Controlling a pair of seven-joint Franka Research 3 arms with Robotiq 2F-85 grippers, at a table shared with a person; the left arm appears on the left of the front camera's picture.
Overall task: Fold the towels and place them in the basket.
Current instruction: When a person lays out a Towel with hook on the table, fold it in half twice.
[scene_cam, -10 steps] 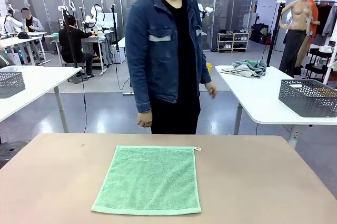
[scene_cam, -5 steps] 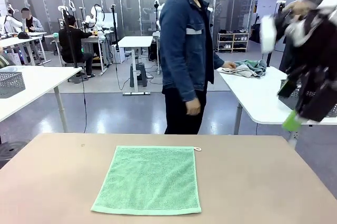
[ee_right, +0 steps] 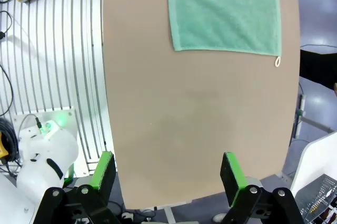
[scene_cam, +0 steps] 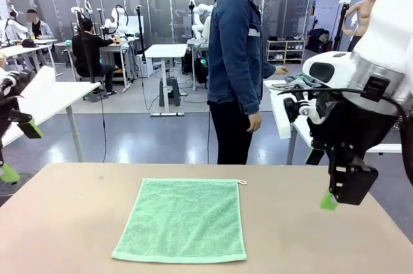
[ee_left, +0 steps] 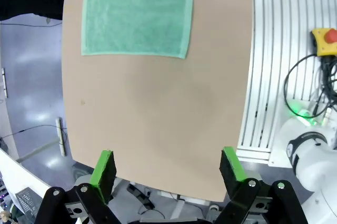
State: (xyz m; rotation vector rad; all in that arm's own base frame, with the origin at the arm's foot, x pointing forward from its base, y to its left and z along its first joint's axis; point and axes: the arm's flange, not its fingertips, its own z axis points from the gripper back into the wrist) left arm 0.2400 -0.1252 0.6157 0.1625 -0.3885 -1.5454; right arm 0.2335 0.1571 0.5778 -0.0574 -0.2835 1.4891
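The green towel (scene_cam: pixel 182 220) lay flat on the table (scene_cam: pixel 310 235), well apart from the left gripper (ee_left: pixel 168 163) and the right gripper (ee_right: pixel 167 163), both spread wide.

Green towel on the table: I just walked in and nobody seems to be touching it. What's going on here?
The towel lies flat and unfolded on the table. The arms hang at the table's two sides, left gripper and right gripper open and empty, neither touching the towel. The person at the far side is turned away, a hand reaching to another table. No fold has been made yet.
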